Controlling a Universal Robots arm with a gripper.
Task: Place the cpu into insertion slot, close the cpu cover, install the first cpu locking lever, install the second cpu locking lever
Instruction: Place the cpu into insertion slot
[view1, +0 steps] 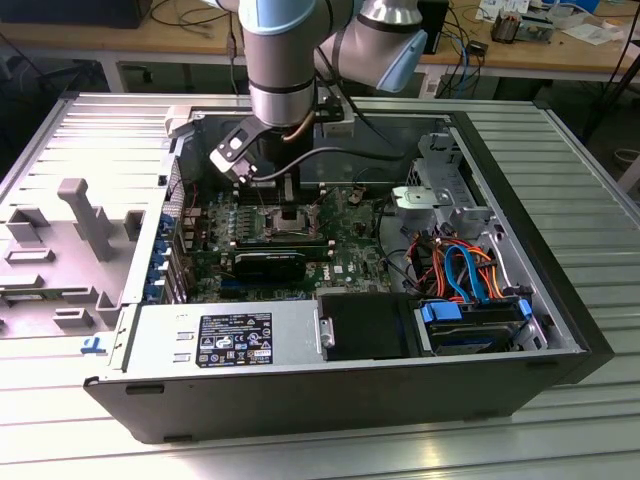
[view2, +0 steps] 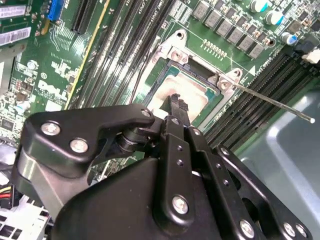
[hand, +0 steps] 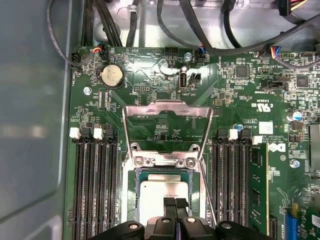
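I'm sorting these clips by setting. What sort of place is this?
Probably an electronics lab or repair workshop: an opened desktop computer case lies on a ribbed metal table, a robot arm reaches into it, and a wooden bench behind carries loose cables.

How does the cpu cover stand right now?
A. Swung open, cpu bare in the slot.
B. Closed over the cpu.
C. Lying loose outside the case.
A: the cover is hinged back, and the cpu lies uncovered in the slot.
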